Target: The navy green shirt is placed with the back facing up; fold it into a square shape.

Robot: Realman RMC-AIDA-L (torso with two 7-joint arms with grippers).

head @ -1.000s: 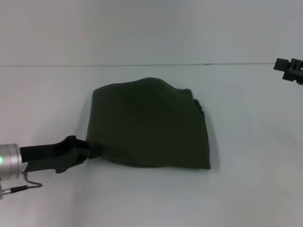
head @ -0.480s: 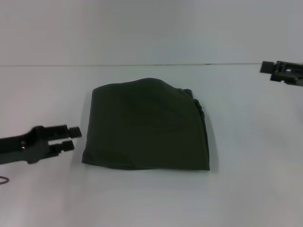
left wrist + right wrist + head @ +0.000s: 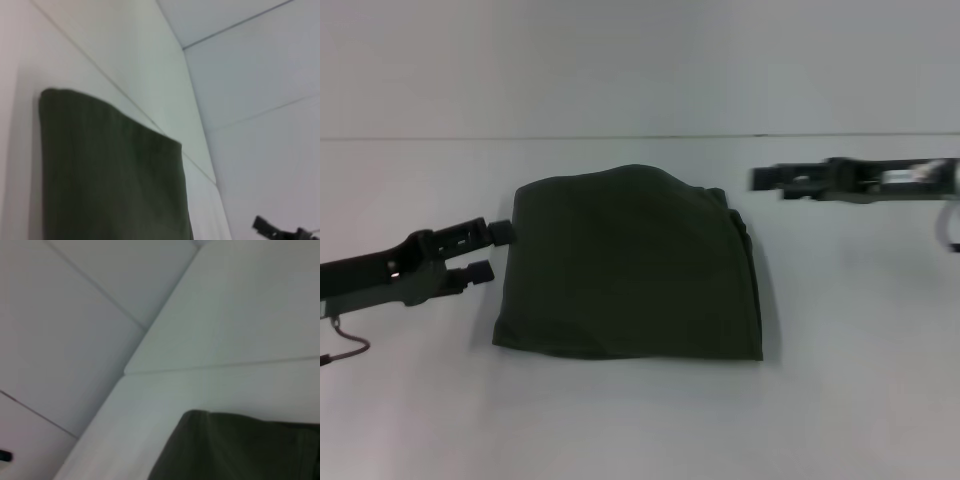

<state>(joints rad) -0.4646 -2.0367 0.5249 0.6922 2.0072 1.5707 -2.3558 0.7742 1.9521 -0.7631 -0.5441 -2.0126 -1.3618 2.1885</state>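
Observation:
The navy green shirt lies folded into a rough square, plain side up, in the middle of the white table. No lettering shows. My left gripper is open and empty at the shirt's left edge, near its far left corner, one fingertip well above the cloth's edge. My right gripper hovers just right of the shirt's far right corner, apart from it. The shirt also shows in the left wrist view and in the right wrist view.
The table's far edge meets a pale wall behind the shirt. Bare tabletop lies on all sides of the shirt. The right gripper shows far off in the left wrist view.
My left gripper let go of the shirt's near left corner, drew back, then moved to its left edge farther back. My right arm swung in from the far right toward the shirt.

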